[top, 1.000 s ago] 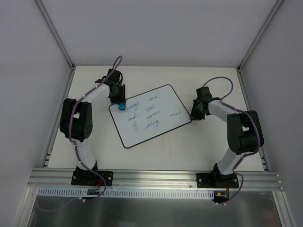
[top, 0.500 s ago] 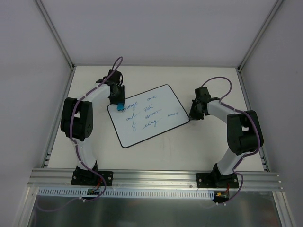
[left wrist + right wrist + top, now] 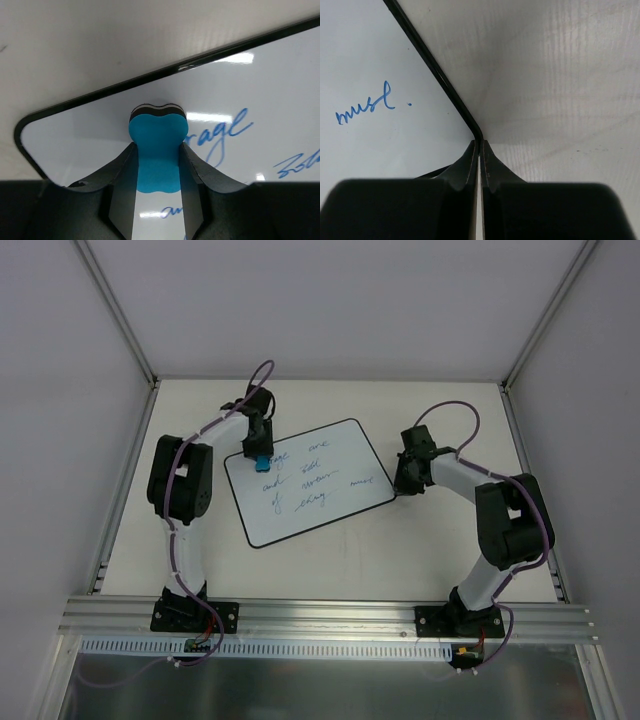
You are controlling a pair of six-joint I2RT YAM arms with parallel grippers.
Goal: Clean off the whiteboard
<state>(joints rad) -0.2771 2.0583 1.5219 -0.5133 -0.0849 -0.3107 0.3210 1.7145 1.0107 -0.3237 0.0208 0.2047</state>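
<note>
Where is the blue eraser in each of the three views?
Top external: blue eraser near the whiteboard's far left corner, in the left gripper.
Left wrist: centre, between the fingers.
Right wrist: not in it.
Shared landmark: the whiteboard's black border.

Whiteboard [image 3: 310, 485]: flat white rectangle, rounded corners, thin black border; lies mid-desk, turned askew with right end farther; several lines of blue handwriting, unerased.

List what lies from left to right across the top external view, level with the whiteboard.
left arm's black elbow block → whiteboard → right gripper, at the board's right corner → right arm's black elbow block
</note>
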